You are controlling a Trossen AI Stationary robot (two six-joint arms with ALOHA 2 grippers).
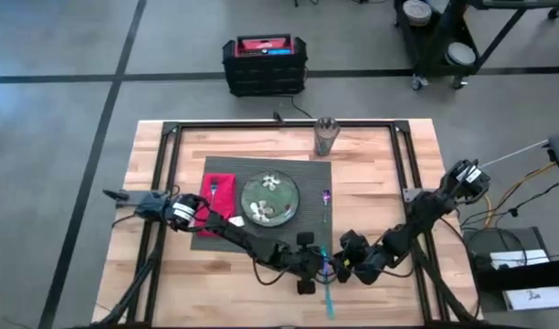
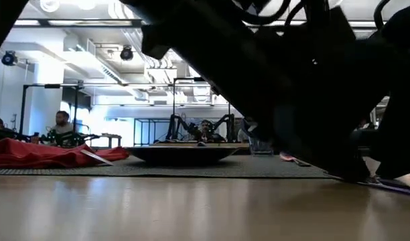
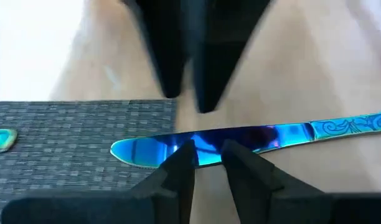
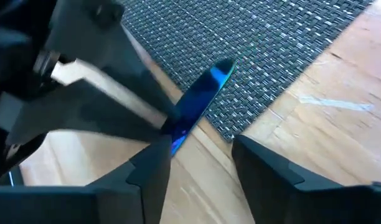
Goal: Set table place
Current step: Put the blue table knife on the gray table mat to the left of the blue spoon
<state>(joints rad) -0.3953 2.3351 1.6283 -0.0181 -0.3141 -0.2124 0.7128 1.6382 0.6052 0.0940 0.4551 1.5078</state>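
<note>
Knife (image 3: 240, 140) first: it's thin, stiff, shiny blue metal, light but slick, and lying flat, so there's barely any edge to get under. I'd pinch it across the blade or handle by its narrow sides rather than from the top, and expect it to skate on the wood.

It sits at the near right corner of the placemat (image 1: 226, 239), tip resting on the mat, handle out on the bare worktop (image 1: 416, 302).

Left hand (image 3: 208, 163) is right on it, fingers close together with the blade between them. Looks like a pinch, but I can't tell for sure whether it's really clamped.

Right hand (image 4: 200, 158) hovers just beside the same knife with its fingers a little apart, holding nothing.

Plate (image 1: 269, 198) and red napkin (image 1: 218, 194) are already on the mat farther back, the glass on the bare worktop behind it.
</note>
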